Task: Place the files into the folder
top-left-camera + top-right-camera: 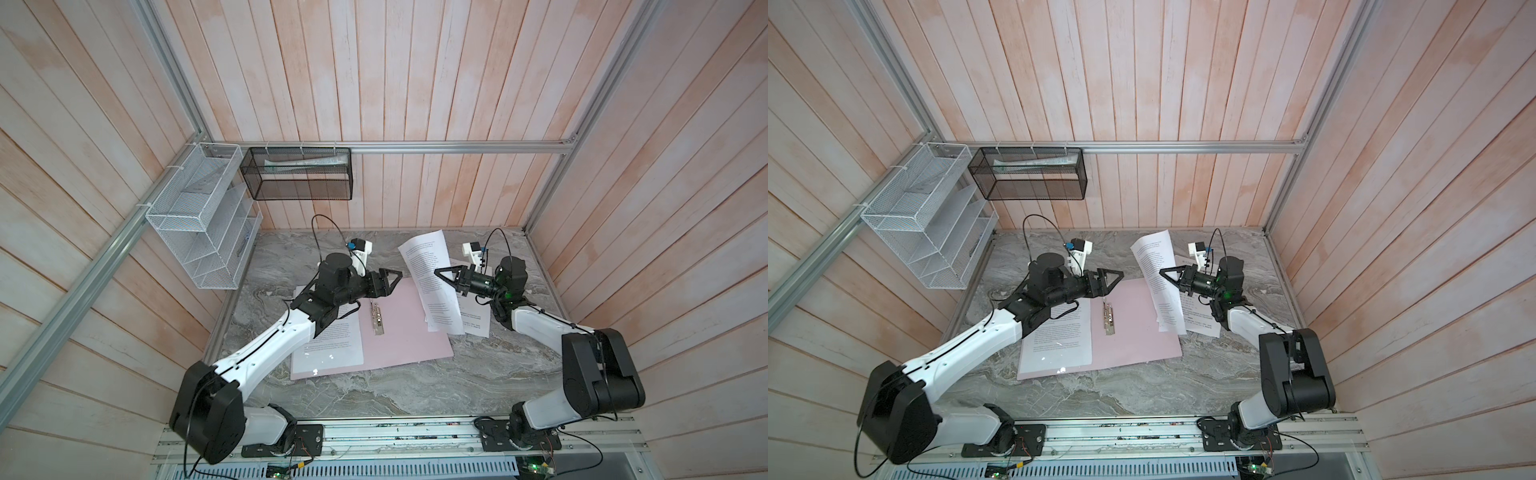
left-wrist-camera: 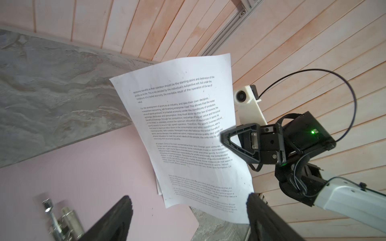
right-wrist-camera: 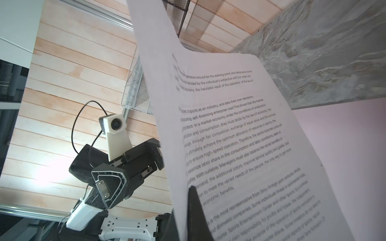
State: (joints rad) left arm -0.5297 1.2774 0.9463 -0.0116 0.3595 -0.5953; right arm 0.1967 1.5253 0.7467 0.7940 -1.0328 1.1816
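Placement of one sheet into the open folder (image 1: 407,328) is judged the step in hand.

Left of centre in a top view, the left claw (image 1: 395,278) is spread wide and empty above the folder's upper edge. Below it a filed sheet (image 1: 336,345) lies flat on the left cover.

At centre the silver clip (image 1: 376,318) runs along the spine, and the right cover is bare pink.

Right of centre the held sheet (image 1: 428,266) is pinched at its edge by the right claw (image 1: 440,275). It is held up off the desk (image 1: 415,386) and curling, its lower end over the folder's right edge. Contact there cannot be told.

Further right, loose sheets (image 1: 473,320) lie just beside the folder.

Advice: the sheet should be swung over the pink cover and lowered flat before release. The drooping end could be steadied by the left claw, so that no curl is caught on the clip.
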